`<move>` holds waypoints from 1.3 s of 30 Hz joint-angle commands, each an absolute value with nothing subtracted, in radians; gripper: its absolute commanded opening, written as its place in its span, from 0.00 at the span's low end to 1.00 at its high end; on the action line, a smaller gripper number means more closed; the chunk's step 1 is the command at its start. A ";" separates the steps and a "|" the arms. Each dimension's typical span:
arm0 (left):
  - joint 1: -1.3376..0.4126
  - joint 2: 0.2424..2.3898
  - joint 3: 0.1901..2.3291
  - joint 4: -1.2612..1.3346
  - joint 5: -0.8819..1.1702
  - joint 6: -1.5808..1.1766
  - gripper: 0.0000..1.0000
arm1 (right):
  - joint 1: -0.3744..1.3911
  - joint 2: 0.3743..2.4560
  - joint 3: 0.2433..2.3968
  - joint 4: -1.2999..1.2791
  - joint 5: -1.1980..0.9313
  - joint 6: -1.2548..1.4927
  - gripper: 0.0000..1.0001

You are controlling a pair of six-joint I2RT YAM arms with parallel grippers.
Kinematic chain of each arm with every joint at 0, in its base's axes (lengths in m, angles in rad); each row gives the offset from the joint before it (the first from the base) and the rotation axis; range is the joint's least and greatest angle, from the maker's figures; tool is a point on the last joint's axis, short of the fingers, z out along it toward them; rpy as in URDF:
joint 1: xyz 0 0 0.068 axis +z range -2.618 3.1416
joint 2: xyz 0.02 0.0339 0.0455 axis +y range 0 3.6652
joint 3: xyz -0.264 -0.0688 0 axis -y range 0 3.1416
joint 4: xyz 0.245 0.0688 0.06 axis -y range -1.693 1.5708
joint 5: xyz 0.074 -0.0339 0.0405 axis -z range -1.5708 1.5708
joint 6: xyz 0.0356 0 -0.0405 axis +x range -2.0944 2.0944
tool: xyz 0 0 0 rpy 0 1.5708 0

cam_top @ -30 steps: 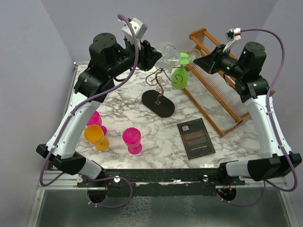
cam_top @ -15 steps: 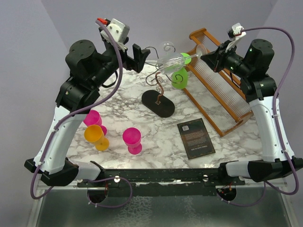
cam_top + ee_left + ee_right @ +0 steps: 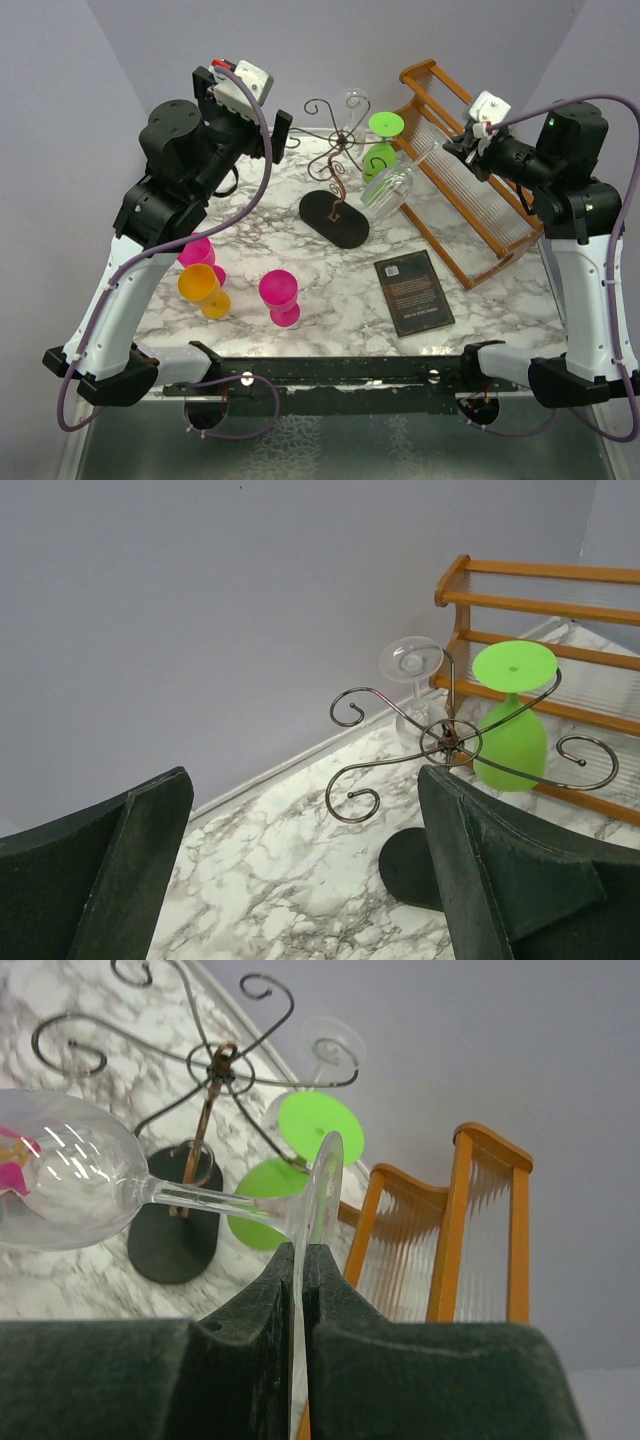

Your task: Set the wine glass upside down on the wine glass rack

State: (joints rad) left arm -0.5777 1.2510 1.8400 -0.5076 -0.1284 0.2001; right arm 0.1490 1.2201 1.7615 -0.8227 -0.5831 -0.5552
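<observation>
The wine glass [image 3: 392, 184] is clear and hangs tilted in the air, bowl down-left, just right of the wine glass rack [image 3: 336, 165]. My right gripper [image 3: 452, 150] is shut on the edge of its foot. In the right wrist view the wine glass [image 3: 62, 1186] points left and its foot disc is pinched in the right gripper [image 3: 303, 1260]. A green glass [image 3: 380, 152] and a clear glass [image 3: 352, 101] hang upside down on the rack. My left gripper [image 3: 270, 134] is open and empty left of the rack [image 3: 450, 742], its fingers [image 3: 500, 865] wide apart.
A wooden slatted dish rack [image 3: 470, 205] stands at the right, close under the right gripper. A black book [image 3: 413, 291] lies front centre. Two pink glasses [image 3: 280, 296] and an orange glass [image 3: 203, 289] stand at the front left. The rack's black oval base [image 3: 335, 219] sits mid-table.
The left gripper opened, let go of the wine glass and drew back to the left. The right gripper pulled right and swung the glass so its bowl dropped down beside the rack.
</observation>
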 commanded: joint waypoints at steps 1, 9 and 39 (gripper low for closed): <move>-0.574 1.251 1.830 -0.499 -0.163 0.225 0.98 | 0.148 1.174 1.711 -0.921 -0.593 -0.859 0.01; -0.569 1.265 1.830 -0.498 -0.161 0.236 0.98 | 0.150 1.185 1.649 -0.930 -0.615 -1.101 0.01; -0.548 1.285 1.859 -0.483 -0.183 0.261 0.98 | 0.233 1.391 1.764 -0.862 -0.787 -1.535 0.01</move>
State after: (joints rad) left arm -0.5560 1.2816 1.8324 -0.5060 -0.1566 0.2573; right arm 0.2184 1.3731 1.7180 -0.9146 -0.7307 -1.4940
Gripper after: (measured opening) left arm 0.983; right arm 0.037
